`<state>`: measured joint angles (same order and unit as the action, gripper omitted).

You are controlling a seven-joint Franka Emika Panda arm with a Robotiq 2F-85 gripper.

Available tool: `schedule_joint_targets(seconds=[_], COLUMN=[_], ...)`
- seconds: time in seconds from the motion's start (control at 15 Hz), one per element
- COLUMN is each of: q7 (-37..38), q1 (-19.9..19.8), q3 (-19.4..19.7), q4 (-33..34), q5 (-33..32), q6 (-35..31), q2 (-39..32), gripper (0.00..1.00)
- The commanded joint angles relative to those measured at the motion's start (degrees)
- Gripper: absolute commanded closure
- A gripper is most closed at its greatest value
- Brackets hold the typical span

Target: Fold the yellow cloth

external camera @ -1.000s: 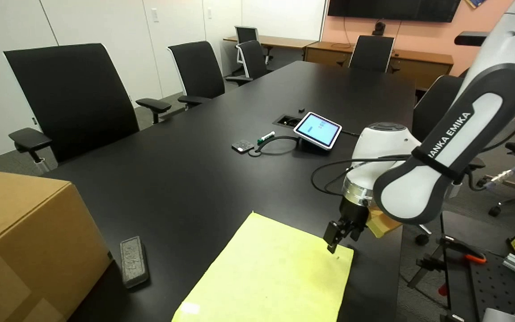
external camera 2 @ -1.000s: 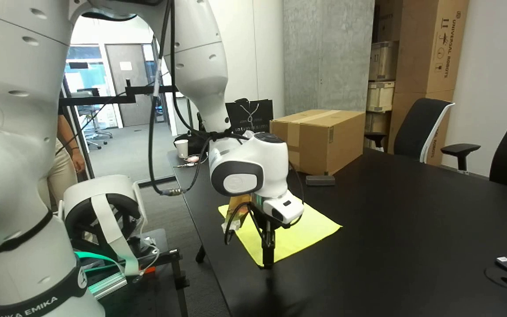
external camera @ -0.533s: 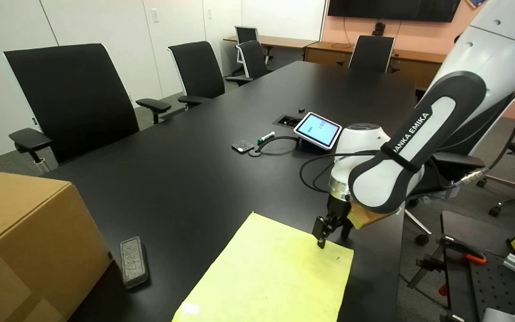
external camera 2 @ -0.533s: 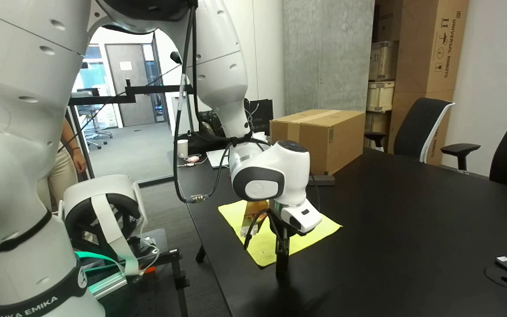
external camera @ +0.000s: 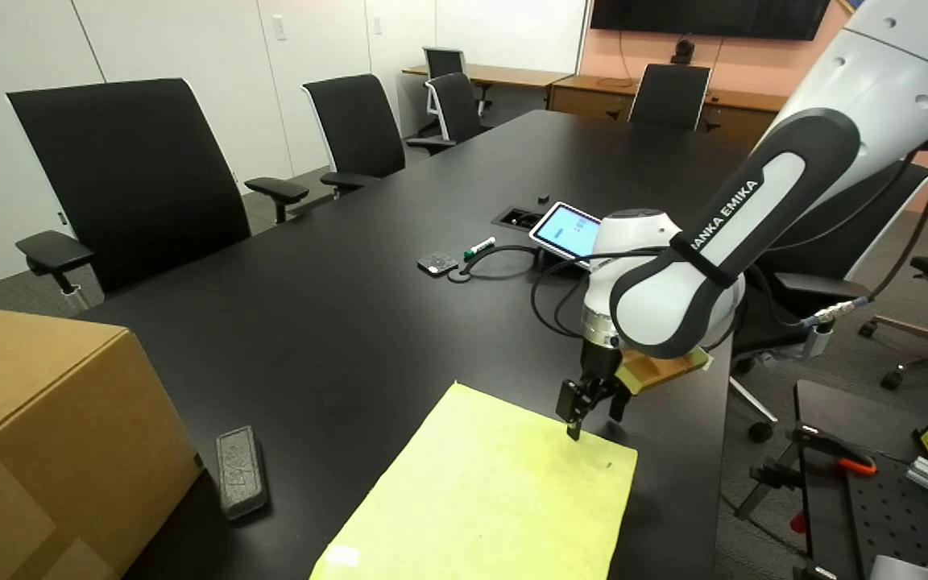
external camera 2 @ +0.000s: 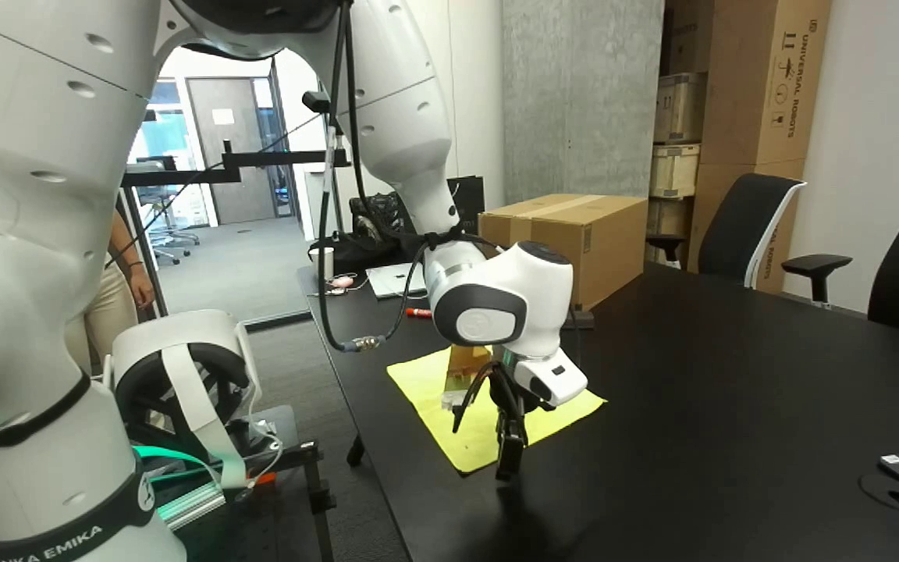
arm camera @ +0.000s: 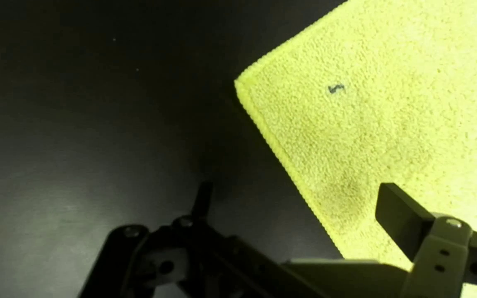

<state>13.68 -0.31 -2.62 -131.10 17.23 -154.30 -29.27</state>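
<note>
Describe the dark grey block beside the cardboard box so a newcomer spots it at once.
In an exterior view, find the long black table, then the brown cardboard box at the picture's lower left. Between that box and the yellow cloth lies the dark grey block. It is oblong, far smaller than the box and thicker than the flat cloth.

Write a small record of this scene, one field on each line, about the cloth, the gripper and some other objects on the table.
Task item: yellow cloth, lying flat on the black table, no fold visible
Detail: small dark mark near one corner of the cloth
Gripper: open, fingers either side of the cloth's edge in the wrist view
Contact: cannot tell whether the fingers touch the cloth
Other objects: brown cardboard box, grey block beside it, green-and-white marker, white-framed tablet
</note>
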Motion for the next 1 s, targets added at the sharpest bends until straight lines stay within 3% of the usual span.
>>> schedule_joint_targets(seconds=[0.0, 0.47, 0.93], q7=[-3.01, -6.97, -2.94], q1=[-0.99, -1.44, 2.08], q3=[-1.11, -4.1, -0.23], q4=[2.17, 3.57, 2.44], q5=[0.14, 1.7, -3.02], q6=[3.42, 5.61, 7.94], q2=[0.48, -0.9, -0.85], gripper=[0.0, 0.0, 0.0])
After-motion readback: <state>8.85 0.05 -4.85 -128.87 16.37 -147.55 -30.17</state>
